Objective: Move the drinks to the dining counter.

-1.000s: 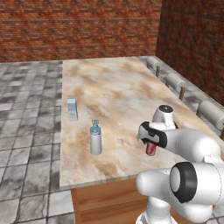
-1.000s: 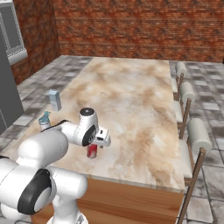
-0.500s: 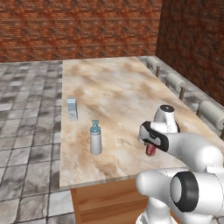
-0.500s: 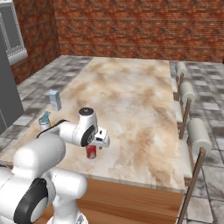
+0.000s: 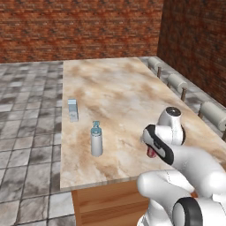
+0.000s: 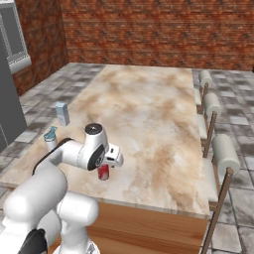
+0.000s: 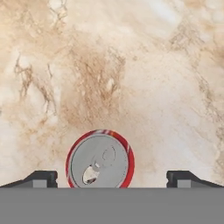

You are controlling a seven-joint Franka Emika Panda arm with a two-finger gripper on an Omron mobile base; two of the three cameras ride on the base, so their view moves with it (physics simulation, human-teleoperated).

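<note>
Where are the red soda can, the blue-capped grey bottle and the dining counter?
red soda can (image 7: 99, 160): hand view, on its silver top.
grey bottle (image 5: 96, 141): left base view, on the middle of its body.
dining counter (image 6: 149, 109): right base view, on a bare part of the marbled slab.

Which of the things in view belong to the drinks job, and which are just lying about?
Job:
small red soda can
pale grey bottle with blue cap
beige-brown marbled stone dining counter
pincer, open above the can

Lying about:
small pale blue-grey carton
grey cylindrical stools
</note>
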